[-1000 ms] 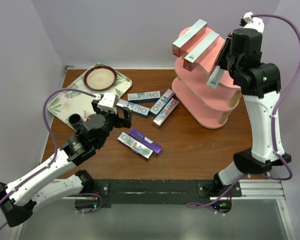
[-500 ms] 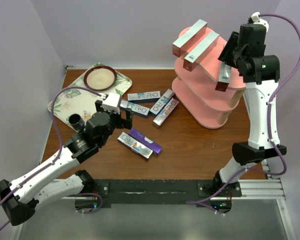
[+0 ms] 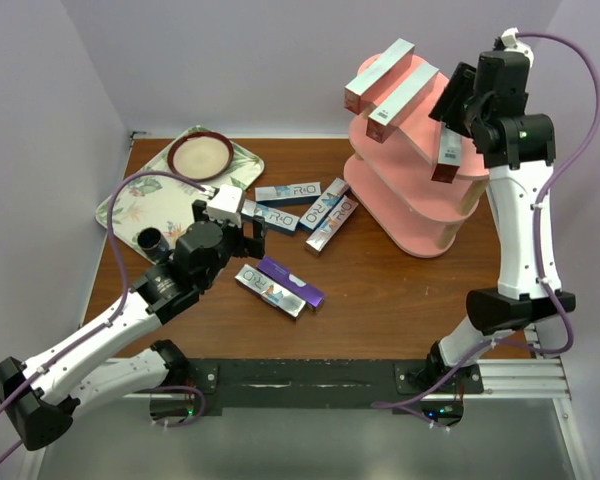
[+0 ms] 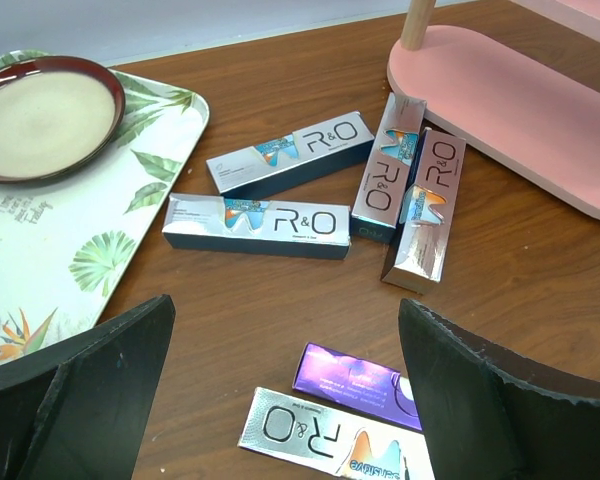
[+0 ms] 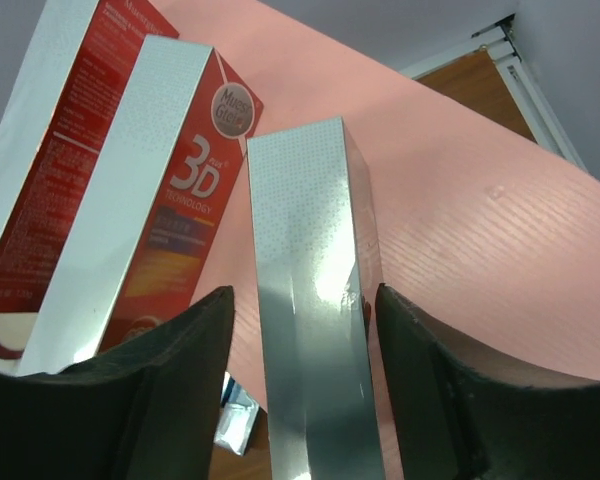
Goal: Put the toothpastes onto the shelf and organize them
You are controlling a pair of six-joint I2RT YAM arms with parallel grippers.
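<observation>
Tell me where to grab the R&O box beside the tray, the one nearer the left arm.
Pinch the R&O box mid-length across its narrow width, from above, with the open left gripper. It lies flat on the table, wood showing along both long sides; one end crowds another box.

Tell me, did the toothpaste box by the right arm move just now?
Yes. The toothpaste box shifted slightly rightward on the shelf's top board, toward the board's right end and away from the two boxes lying there.
</observation>
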